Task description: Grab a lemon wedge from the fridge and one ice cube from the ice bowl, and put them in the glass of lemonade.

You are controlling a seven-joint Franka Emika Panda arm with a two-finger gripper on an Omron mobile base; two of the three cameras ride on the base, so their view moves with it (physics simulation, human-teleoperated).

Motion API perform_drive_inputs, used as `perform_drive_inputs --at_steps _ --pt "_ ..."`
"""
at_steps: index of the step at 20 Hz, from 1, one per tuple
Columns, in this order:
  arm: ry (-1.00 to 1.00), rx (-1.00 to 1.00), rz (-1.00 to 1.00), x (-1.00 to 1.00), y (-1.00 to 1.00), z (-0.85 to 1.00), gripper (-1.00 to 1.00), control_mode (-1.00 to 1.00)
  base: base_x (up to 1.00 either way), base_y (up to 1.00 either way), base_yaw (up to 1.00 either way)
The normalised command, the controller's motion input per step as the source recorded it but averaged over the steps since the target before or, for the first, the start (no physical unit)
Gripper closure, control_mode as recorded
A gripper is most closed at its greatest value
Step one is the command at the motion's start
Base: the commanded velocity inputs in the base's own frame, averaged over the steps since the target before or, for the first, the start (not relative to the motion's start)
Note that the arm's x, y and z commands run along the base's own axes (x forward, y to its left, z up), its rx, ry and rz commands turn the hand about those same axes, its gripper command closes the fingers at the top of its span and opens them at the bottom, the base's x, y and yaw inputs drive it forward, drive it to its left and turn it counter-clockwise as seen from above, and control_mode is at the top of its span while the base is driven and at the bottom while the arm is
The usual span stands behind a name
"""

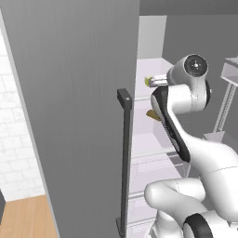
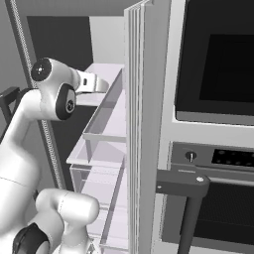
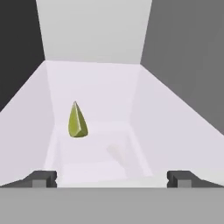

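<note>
The fridge (image 1: 69, 93) stands with both doors open, and my arm reaches in at the upper white shelf (image 3: 96, 144). The lemon wedge (image 3: 77, 121), small and pale yellow-green, stands point-up on that shelf, ahead of my gripper (image 3: 112, 178) and left of its centre line. It is well clear of both fingertips (image 3: 43, 178). The jaws are open wide with nothing between them. From the left base view the lemon wedge (image 1: 148, 81) peeks out just left of my hand. The ice bowl and the glass of lemonade are out of view.
A darker golden-orange wedge (image 1: 153, 115) lies on the shelf below. The left door's black bar handle (image 1: 124, 158) stands close to my arm. The right door's clear bins (image 2: 99, 129) flank my arm on the other side. The black oven column (image 2: 218, 74) is further right.
</note>
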Motion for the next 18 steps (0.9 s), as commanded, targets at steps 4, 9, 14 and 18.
perform_drive_inputs --at_steps 4,9,14,18 --pt "0.09 0.00 0.08 0.00 0.00 0.07 -1.00 -1.00 0.00 0.00 0.00" --pt "0.00 0.01 0.14 -0.03 0.00 -0.19 -1.00 -1.00 0.00 0.00 0.00" --pt "-0.13 0.02 0.16 -0.61 -0.02 -0.22 -1.00 -1.00 0.00 0.00 0.00" --pt "0.02 0.00 0.06 -0.04 0.00 0.09 -1.00 -1.00 0.00 0.00 0.00"
